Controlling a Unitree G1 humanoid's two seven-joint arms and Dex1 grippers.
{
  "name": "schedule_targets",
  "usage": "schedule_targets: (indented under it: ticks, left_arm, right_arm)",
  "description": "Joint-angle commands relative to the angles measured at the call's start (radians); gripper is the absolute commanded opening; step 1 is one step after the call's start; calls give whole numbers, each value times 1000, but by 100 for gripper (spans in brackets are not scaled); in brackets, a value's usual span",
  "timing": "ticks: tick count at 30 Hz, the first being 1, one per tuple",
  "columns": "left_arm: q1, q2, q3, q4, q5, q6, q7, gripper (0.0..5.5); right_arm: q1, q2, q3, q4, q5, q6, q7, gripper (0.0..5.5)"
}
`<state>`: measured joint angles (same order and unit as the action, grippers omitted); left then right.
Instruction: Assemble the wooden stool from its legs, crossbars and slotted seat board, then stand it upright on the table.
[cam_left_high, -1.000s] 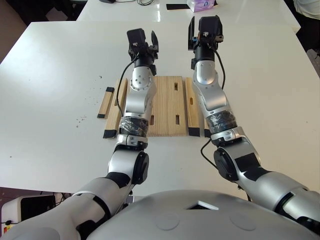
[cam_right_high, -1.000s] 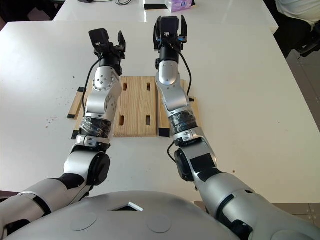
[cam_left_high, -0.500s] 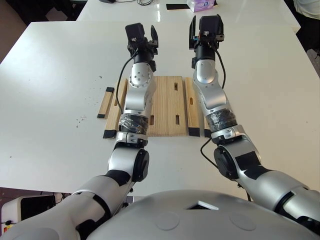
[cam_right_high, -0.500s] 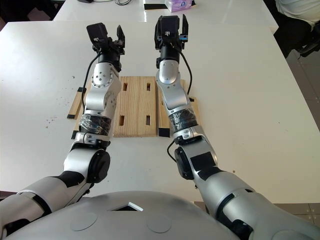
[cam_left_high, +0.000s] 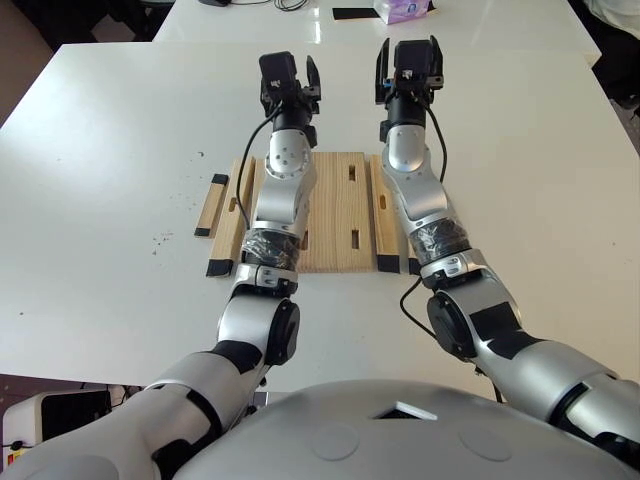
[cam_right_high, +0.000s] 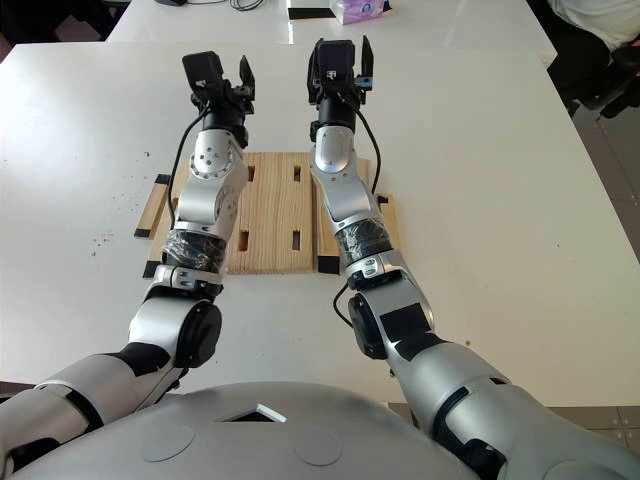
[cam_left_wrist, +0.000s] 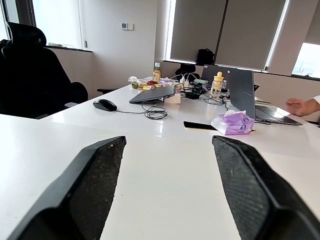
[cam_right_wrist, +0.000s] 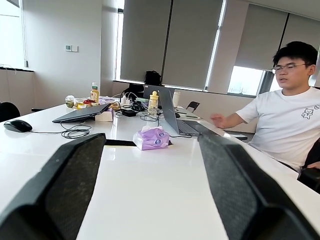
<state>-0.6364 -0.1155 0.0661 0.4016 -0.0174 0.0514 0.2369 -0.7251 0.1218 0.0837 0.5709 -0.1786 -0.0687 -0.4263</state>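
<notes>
Left hand (cam_left_wrist: 169, 144) and right hand (cam_right_wrist: 150, 139) hang released, empty; board (cam_left_high: 340, 215) and legs (cam_left_high: 211, 205) lie behind them, tissues (cam_left_wrist: 232, 122) far ahead.

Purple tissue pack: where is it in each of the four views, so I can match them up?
Left eye view: tissue pack at the top edge, on the far table.
Right eye view: top edge again, near the middle.
Left wrist view: on the far table, just beyond one jaw's tip.
Right wrist view: seen through the gap between the jaws.
Shared landmark: the flat black strip lying beside the pack.
</notes>
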Motion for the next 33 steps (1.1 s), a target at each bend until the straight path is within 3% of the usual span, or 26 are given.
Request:
schedule_targets:
  ticks: [1,12,19,26,30,33]
  left_arm:
    - [6,-10,-6,-6,12,-4,14,323]
    - [-13,-1,6,-3,-4,13,-2,323]
    - [55,52,16,-118,-39,96,-90,323]
    - [379,299,167,-531,-186,411,-308,323]
    - [428,516,165,-481,-272,518,-599,323]
    - [451,617,164,-433,-300,556,-727,323]
  right_arm:
    - [-14,32,7,5,-9,-3,-4,341]
    - [-18,28,8,11,-3,-11,1,341]
    - [7,23,8,-54,13,28,51,341]
    - [4,45,14,-69,46,63,118,341]
    - [134,9,-22,-266,2,143,42,341]
    - [168,13,-31,-323,1,186,38,341]
